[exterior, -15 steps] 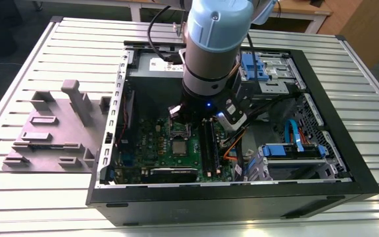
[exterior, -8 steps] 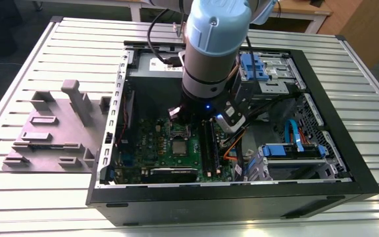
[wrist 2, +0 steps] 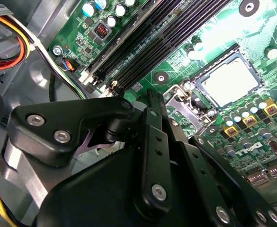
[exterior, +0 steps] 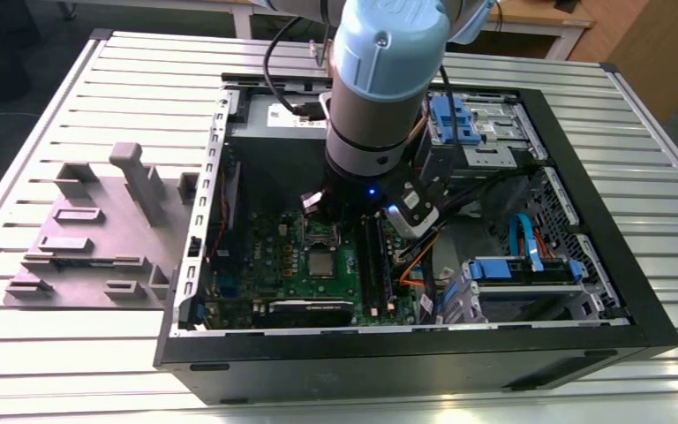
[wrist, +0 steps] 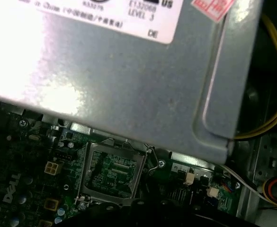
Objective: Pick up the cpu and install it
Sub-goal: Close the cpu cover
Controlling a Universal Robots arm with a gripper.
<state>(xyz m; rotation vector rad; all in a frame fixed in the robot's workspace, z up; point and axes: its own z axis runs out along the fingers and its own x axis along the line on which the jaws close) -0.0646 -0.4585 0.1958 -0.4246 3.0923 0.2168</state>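
From my station I see the open computer case (exterior: 433, 340) lying on the slatted worktop (exterior: 80, 371), with the arm reaching down into it. Inside the case are the motherboard (exterior: 297, 278), a grey metal box (wrist: 129, 85), bundled cables (wrist 2: 15, 40) and blue-tabbed drive bays (exterior: 525, 269).

The gripper (wrist 2: 152, 100) hangs low over the board. It is closed, and I see nothing carried in it. Close below it, hard against the grey metal box, the socket's metal frame stands open with the green board showing through.

The cpu (wrist 2: 230, 81) lies flat in a framed seat on the motherboard, out past the gripper's tip and apart from it. The long black memory slots (wrist 2: 147, 42) run beside the cpu.
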